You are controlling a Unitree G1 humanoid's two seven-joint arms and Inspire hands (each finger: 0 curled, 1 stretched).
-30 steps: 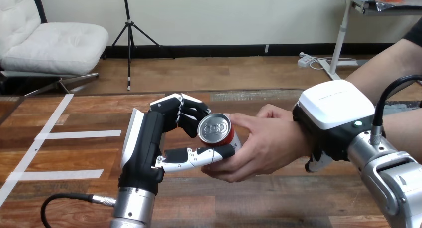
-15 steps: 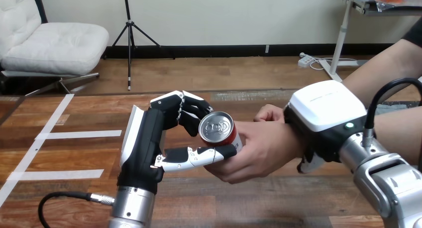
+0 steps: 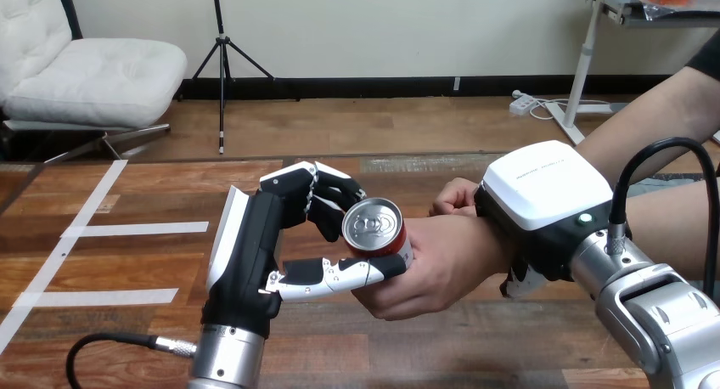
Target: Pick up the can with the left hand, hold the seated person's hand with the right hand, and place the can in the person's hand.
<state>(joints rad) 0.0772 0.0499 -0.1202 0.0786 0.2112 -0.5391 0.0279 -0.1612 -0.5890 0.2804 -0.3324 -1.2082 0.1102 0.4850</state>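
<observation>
Head view: the red drink can with a silver lid (image 3: 374, 228) is held upright above the brown wooden table (image 3: 110, 329), near the middle of the scene, between the robot's left hand (image 3: 250, 253) and the person's hand (image 3: 446, 257). The left hand is clamped on the can, with its thumb lying across the near side and its curled fingers (image 3: 318, 194) behind the far side. The person's hand cups the can from the right and below, so both hands are touching it. The right hand (image 3: 543, 198) lies over the person's wrist with its white back uppermost. I cannot tell whether it actually grips the wrist. The can is probably thin, smooth metal, stiff enough for a side grasp but slippery and easy to dent under a hard squeeze. The mid-wall is the best place to hold it, which leaves the lower wall free for the person's palm. Its weight depends on how full it is. The pull tab lies flat on the lid, and the contents are out of sight.
</observation>
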